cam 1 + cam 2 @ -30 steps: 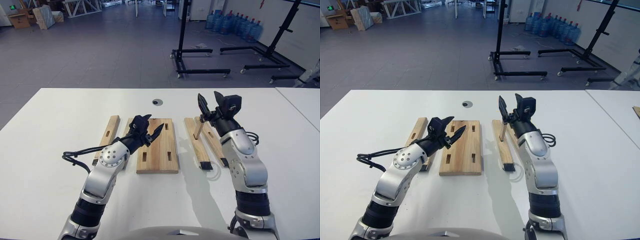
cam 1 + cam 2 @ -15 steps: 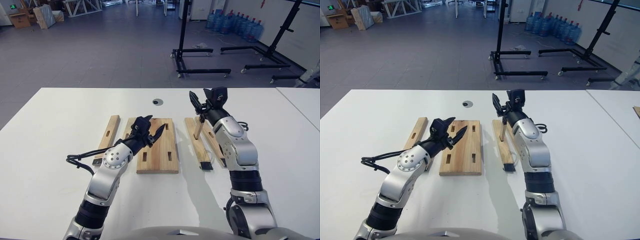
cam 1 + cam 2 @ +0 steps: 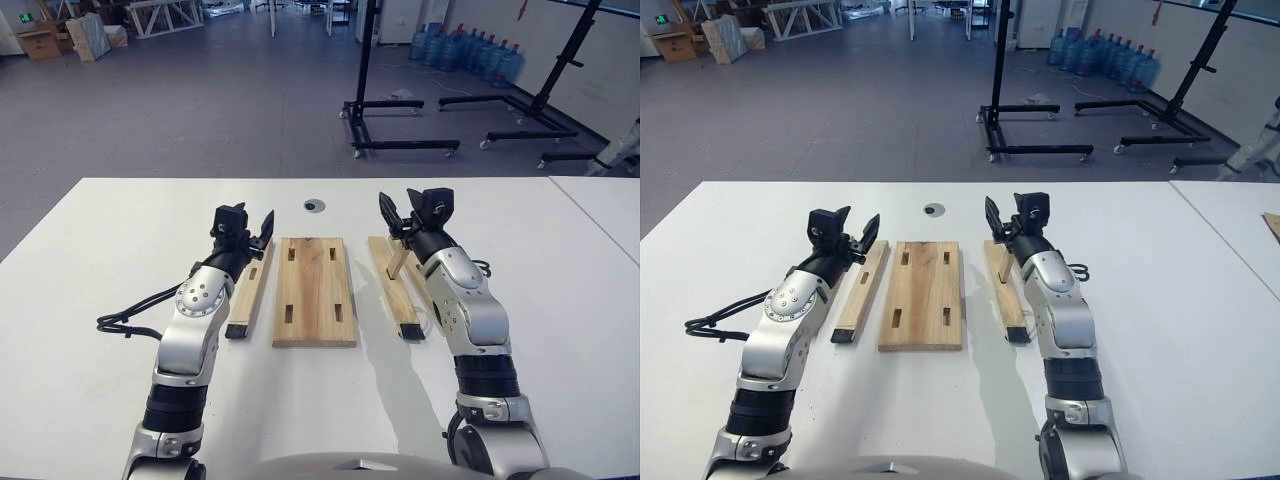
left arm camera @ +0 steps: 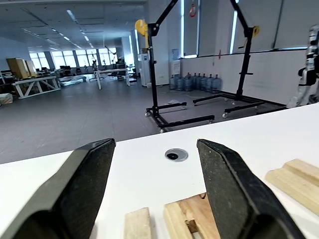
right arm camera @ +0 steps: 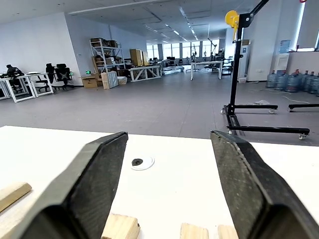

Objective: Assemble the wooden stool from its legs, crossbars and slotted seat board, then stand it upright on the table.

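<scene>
A slotted seat board point(image 3: 315, 290) is laid flat on the white table point(image 3: 80, 300). It is flanked by two wooden legs point(image 3: 250, 288) on the left and by more leg pieces point(image 3: 400, 290) on the right. Farther back, the left gripper point(image 3: 249, 220) is held spread over the left legs' far ends. The right gripper point(image 3: 408, 207) is likewise spread, with nothing pinched, over the right pieces.
</scene>
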